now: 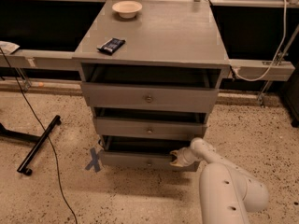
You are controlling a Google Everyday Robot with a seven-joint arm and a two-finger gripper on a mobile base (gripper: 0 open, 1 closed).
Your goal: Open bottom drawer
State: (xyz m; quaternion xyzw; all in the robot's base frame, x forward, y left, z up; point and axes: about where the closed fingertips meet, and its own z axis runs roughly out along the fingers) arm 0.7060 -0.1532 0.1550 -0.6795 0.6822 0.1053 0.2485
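Jaws' state could not be told — the gripper [177,158] was set against the bottom drawer [135,160], judged barely drawn out — most travel left.

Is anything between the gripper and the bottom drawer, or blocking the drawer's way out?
Nothing visible does. The gripper sits right at the right end of the bottom drawer front, with nothing between them. In front of the drawer there is only floor; the blue tape cross lies flat, off to its left.
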